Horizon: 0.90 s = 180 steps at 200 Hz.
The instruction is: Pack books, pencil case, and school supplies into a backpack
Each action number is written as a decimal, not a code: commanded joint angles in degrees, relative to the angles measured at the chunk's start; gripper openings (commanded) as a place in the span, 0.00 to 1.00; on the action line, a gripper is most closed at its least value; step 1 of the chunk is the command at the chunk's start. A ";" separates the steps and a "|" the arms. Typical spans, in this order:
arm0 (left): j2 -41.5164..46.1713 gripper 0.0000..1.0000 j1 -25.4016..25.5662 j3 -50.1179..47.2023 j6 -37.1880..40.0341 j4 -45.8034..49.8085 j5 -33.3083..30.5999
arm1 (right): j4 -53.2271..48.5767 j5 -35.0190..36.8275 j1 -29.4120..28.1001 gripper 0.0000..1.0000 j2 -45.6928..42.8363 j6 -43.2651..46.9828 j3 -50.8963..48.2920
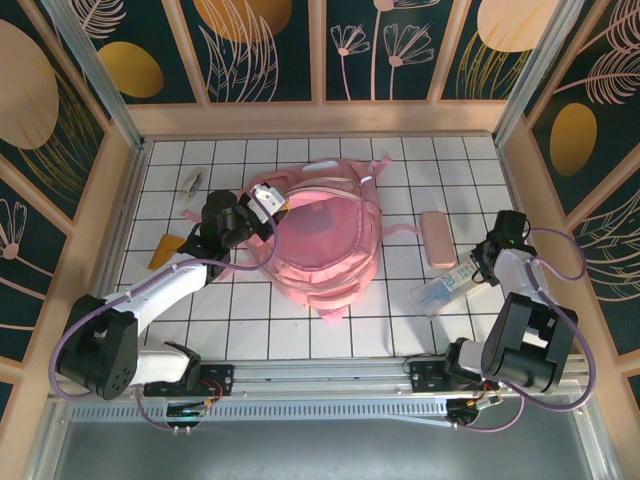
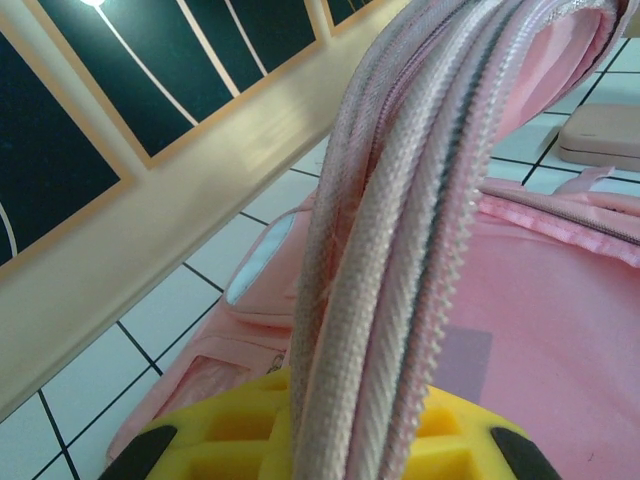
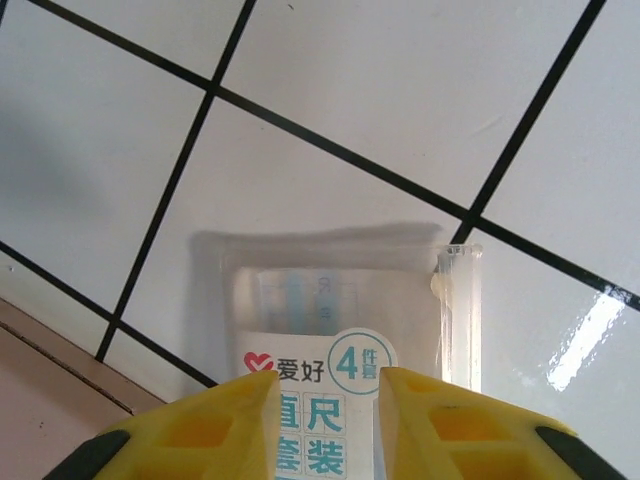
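Left end effector [image 2: 352,438], mine, is clamped on the backpack [image 2: 560,330], its yellow fingers [image 2: 235,432] pinching the bunched opening rim. That rim is coarse woven zipper tape with pale plastic teeth along one edge. It rises steeply from the grip, and smooth pink fabric lies slack to the right. From above, this end effector [image 1: 262,207] sits at the far left edge of the backpack [image 1: 325,240], a soft, rounded pink heap in the middle of the surface [image 1: 300,320], which is glossy white tile crossed by thin black lines.

My right end effector [image 3: 328,420] hangs low over the clear ruler-set packet [image 3: 340,300], a flat, stiff plastic sleeve with a printed label, lying on the right side [image 1: 447,287]. Its yellow fingers [image 3: 200,435] stand with a narrow gap and the label shows between them. They do not grip the packet.

Just behind the packet lies the pink pencil case [image 1: 437,238], a smooth rounded oblong. On the left, the flat orange pad [image 1: 165,250] lies beside my left arm, and the small grey-white oblong piece [image 1: 192,183] is farther back.
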<state>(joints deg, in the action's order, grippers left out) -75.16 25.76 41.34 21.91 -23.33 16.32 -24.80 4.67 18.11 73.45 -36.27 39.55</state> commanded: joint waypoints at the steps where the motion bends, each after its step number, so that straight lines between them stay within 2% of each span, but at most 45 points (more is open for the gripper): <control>1: 0.66 0.00 -0.19 1.91 -2.93 -6.64 4.16 | 0.79 0.29 -0.27 0.25 -0.98 0.59 -1.56; 14: 0.68 0.00 -0.21 1.99 -2.99 -6.64 4.25 | 0.67 -0.91 -0.27 0.31 -0.86 1.44 -1.34; 33: 0.62 0.00 -0.18 2.04 -3.01 -6.53 4.25 | -0.41 -2.34 -2.03 0.52 -0.26 4.30 0.65; 46: 0.76 0.00 -0.18 2.16 -3.04 -6.29 4.34 | -1.06 -1.93 -5.87 0.70 0.47 8.27 2.88; 63: 0.67 0.00 -0.18 2.29 -3.49 -6.75 4.59 | -2.10 0.88 -11.60 0.81 1.37 11.22 5.35; 79: 0.65 0.00 -0.19 2.31 -4.43 -7.58 4.95 | -1.05 0.62 -14.52 0.90 1.27 13.51 6.20; 88: 0.63 0.00 -0.18 2.17 -4.80 -8.09 5.17 | 0.06 0.37 -15.80 0.99 1.17 15.41 6.37; 139: 0.91 0.00 -0.18 1.99 -4.95 -7.96 5.06 | -0.77 2.27 -17.34 0.99 7.24 20.68 9.63; 160: 0.91 0.00 -0.18 2.27 -4.87 -7.84 5.04 | -3.70 3.58 -14.97 0.99 7.75 11.82 10.00; 180: 0.89 0.00 -0.18 2.34 -4.77 -7.58 5.13 | -4.24 1.51 -10.21 0.99 2.75 1.36 5.17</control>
<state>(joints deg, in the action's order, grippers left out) -75.26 25.43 41.34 19.55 -23.35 17.58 -26.24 5.32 3.14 80.82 -22.61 47.77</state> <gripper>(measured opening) 0.130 0.992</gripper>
